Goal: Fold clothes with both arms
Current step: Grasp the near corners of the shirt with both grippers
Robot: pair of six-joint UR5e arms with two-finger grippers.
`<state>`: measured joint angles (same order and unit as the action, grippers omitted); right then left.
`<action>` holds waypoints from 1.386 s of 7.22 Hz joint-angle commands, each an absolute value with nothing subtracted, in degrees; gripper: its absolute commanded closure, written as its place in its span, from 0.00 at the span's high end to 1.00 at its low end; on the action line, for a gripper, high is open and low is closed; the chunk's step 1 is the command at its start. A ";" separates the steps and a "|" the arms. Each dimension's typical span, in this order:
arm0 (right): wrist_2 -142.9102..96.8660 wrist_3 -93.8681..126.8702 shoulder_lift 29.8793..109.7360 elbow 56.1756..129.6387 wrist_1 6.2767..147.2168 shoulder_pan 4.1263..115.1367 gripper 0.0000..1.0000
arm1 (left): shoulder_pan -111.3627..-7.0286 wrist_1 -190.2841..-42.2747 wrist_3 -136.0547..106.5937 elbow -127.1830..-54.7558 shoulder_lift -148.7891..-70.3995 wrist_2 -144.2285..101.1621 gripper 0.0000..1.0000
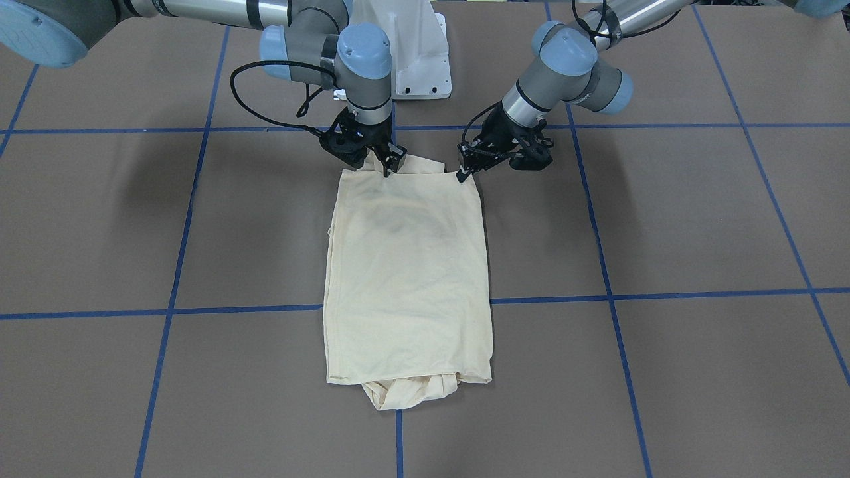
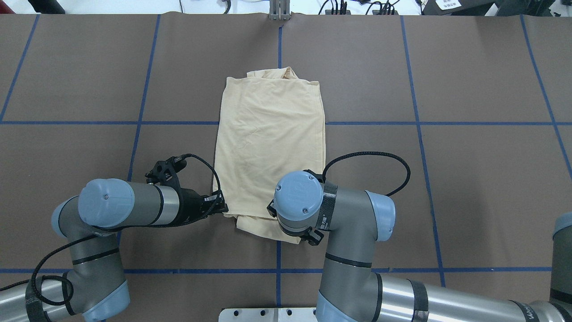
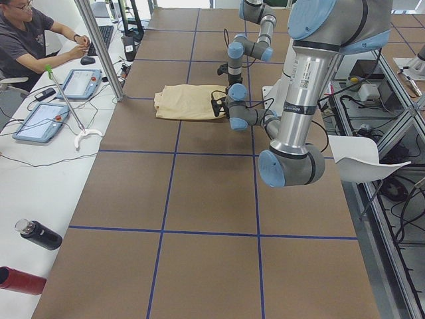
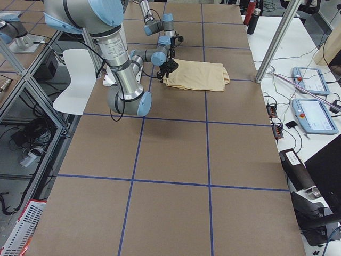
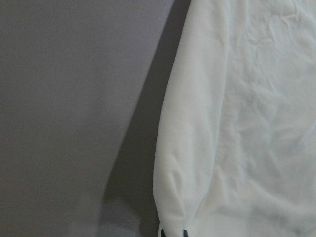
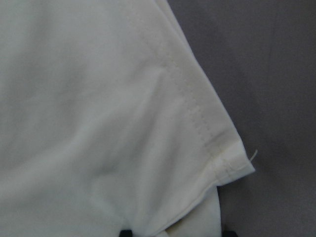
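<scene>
grippers at the near hem: left gripper clenched on one t-shirt corner, right gripper spread astride the other, probably so both lift evenly. shirt lies narrowed mid-table, sleeve bundle poking out far end.

Pale cream T-shirt w/ no print showing; brown table w/ blue grid lines.

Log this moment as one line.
T-shirt folded narrow, flat | left end effector shut on robot-side corner | right end effector open at other corner
</scene>
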<state>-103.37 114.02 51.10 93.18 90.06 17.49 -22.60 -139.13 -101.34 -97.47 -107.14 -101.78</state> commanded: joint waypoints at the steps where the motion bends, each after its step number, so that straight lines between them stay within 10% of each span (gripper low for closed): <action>1: -102.58 113.99 51.07 93.34 90.00 17.49 0.00 | -22.59 -139.13 -101.25 -97.47 -107.14 -101.78 0.00; 10: -102.83 113.20 50.97 94.39 90.00 18.54 0.00 | -22.76 -139.13 -101.25 -97.47 -107.14 -101.78 0.00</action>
